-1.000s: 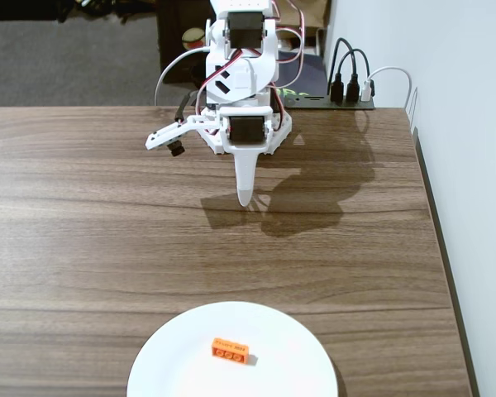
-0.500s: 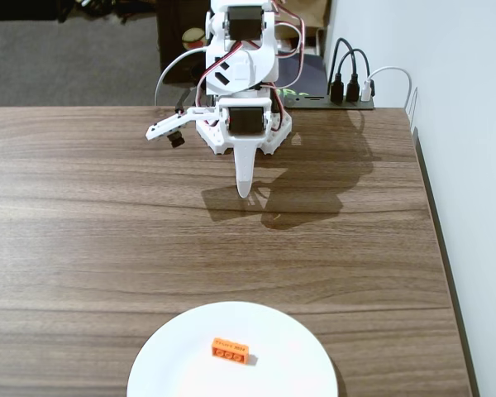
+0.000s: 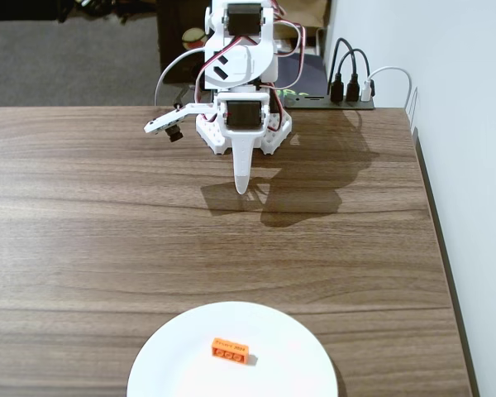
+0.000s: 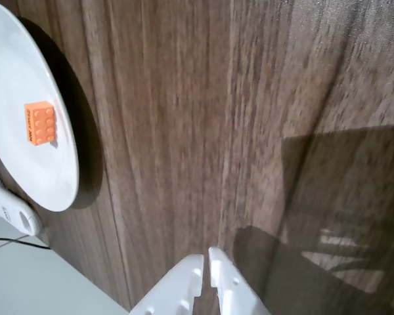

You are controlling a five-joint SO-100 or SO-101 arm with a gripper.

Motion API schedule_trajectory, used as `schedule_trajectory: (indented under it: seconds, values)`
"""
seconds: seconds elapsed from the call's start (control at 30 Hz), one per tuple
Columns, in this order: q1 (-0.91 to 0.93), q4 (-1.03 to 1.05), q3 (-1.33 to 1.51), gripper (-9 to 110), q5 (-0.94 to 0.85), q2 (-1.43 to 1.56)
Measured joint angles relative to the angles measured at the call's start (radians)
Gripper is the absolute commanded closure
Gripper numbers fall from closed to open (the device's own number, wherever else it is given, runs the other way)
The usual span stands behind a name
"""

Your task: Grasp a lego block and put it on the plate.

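The orange lego block (image 3: 230, 351) lies on its side on the white plate (image 3: 182, 364) at the near edge of the table, studs facing the arm. In the wrist view the lego block (image 4: 39, 123) rests on the plate (image 4: 20, 72) at the upper left. My gripper (image 3: 242, 188) hangs far back by the arm's base, well apart from the plate, pointing down at bare wood. Its white fingers (image 4: 184, 279) are shut with only a thin slit between them, and nothing is held; the gripper (image 4: 206, 256) shows at the bottom edge.
The wooden table (image 3: 83, 231) ends close on the right, next to a white wall (image 3: 479, 165). Black plugs and a white cable (image 3: 351, 87) sit at the back right corner. A small white object (image 4: 10, 210) lies just beyond the plate in the wrist view.
The arm has drawn back slightly toward its base, and the gripper tip has risen a little in the fixed view. The lego block and plate have not moved.
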Motion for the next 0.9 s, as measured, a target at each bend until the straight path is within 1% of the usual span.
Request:
schedule_trajectory:
  seconds: [0.9]
  values:
    - [0.000,0.000,0.000,101,0.002,0.000]
